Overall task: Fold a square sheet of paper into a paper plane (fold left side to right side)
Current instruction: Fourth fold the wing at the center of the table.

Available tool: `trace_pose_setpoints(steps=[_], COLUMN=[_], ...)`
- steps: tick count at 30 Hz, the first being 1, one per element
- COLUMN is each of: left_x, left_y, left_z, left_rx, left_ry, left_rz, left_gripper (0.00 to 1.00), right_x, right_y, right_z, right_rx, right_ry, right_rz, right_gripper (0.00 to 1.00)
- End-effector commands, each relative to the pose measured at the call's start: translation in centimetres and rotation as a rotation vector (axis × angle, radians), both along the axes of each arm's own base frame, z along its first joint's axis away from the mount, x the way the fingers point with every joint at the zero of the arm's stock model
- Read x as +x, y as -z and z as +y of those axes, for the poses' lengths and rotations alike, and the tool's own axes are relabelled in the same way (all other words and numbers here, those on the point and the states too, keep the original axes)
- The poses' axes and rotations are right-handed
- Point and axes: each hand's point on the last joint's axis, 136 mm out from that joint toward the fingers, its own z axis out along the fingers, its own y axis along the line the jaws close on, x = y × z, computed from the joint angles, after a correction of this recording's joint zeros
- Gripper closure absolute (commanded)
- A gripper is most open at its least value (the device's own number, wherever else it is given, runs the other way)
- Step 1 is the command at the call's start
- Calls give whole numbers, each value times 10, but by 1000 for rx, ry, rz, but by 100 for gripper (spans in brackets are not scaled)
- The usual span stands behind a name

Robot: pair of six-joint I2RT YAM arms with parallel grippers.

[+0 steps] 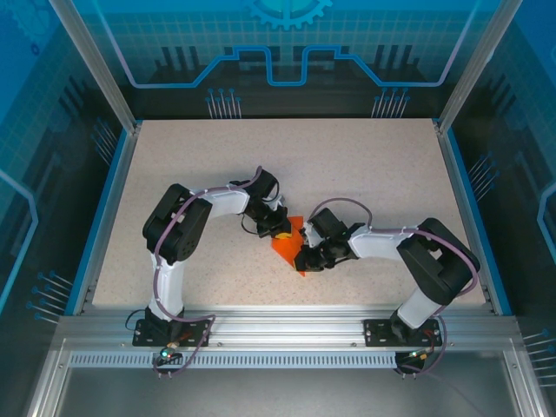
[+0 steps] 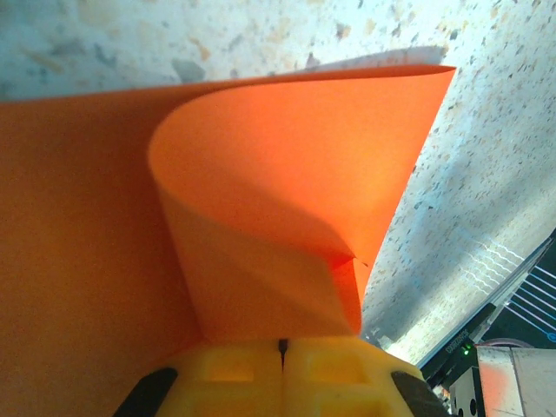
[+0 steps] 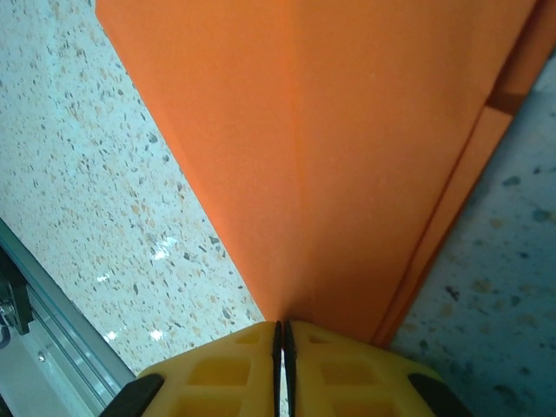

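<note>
Orange sheet (image 1: 286, 247): L gripper (image 2: 282, 347) pinches its curled flap (image 2: 287, 191), R gripper (image 3: 282, 330) is at its tip, slightly open; flap needs edge-to-edge landing.

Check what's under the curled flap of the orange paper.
More of the same square sheet of paper, lying on the speckled table. The left gripper pinches the curled edge. Table beneath is covered.

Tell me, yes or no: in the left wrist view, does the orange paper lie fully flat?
No, the orange paper curls up in a rounded flap right in front of the left gripper.
</note>
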Motion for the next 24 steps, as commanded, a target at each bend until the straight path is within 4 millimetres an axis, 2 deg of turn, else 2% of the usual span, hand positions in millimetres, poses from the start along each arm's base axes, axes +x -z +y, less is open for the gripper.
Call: trace_pose_setpoints(steps=[1,19,22,24], left_x=[-23,-22,-22,-21], left_y=[51,52,51,50], left_z=[35,36,35,35], left_rx=[205,213,211,208], left_ry=[-10,-13,-14,-15], left_rz=[105,106,106,105], left_gripper=[100,100,100,100], right_x=[-47,-53,-50,-44], right_y=[18,11,5,-6], right_z=[-26,-29,-24,-15], right_rx=[-120,-97,-69,-16], right_ry=[-29,-32,-36,-43], right_rz=[160,149,130,99], right_gripper=[87,93,95,95])
